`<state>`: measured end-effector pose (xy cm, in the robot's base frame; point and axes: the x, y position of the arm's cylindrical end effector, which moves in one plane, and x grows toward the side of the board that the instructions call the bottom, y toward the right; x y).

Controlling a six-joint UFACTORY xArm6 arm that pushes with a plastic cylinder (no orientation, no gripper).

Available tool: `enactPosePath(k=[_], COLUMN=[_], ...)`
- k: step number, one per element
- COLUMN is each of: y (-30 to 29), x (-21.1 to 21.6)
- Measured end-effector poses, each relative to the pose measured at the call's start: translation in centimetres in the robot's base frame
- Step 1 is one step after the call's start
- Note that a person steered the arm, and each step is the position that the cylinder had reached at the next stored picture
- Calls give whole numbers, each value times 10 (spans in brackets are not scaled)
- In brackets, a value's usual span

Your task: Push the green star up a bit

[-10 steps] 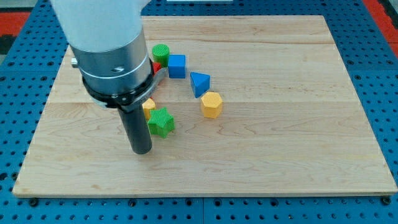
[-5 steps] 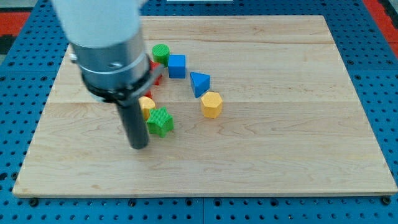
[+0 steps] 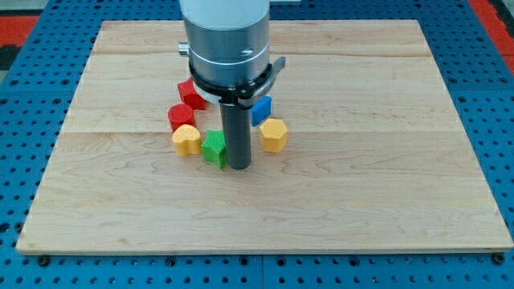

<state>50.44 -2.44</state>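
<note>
Wooden board sits on a blue pegboard surface, with a red patch at the view's top left corner. Yellow block, rounded with a notch, near board centre-left. Red block just above it, touching or nearly so; second red block above that, partly hidden. Yellow hexagon block right of centre. Blue block just above it, left edge hidden, shape unclear.
</note>
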Motion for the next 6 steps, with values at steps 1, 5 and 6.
enactPosePath(k=[1,5,6], y=[-18,-29,42], x=[19,14,30])
